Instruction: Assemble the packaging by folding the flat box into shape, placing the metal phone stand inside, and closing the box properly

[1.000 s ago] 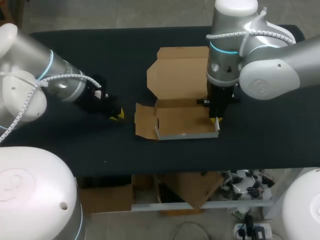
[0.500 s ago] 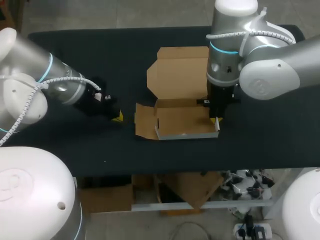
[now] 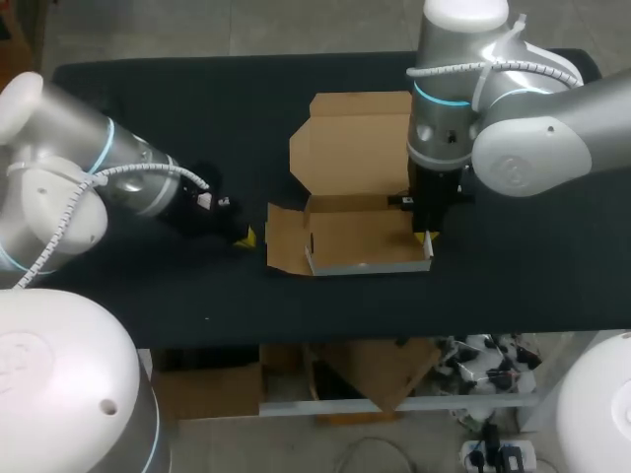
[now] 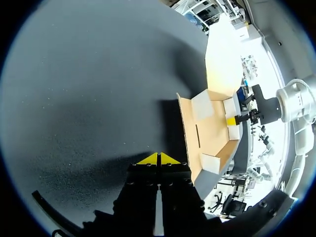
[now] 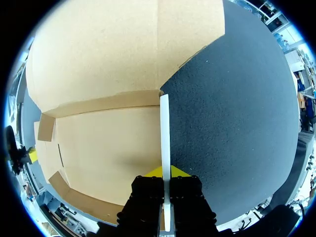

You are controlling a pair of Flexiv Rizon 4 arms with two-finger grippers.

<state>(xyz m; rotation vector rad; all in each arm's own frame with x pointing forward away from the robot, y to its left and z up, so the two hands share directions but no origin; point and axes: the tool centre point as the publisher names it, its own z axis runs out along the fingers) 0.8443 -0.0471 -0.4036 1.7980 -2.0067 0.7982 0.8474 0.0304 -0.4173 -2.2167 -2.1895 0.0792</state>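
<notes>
- The box (image 3: 360, 236) lies in the middle of the table (image 3: 148, 99), only half formed: the lid is flat behind it and the left flap (image 3: 284, 239) is spread outward.
- The right gripper (image 5: 165, 171) pinches the upright right side wall (image 5: 164, 128) between its two fingers, from above.
- The left gripper (image 4: 159, 159) has its tips pressed together on nothing, low and just beside the left flap.
- I think the step is to raise this flap: slide the joined tips under its edge and lift slowly, while the right gripper holds the wall so the box does not slide.
- The metal phone stand appears in no view.
</notes>
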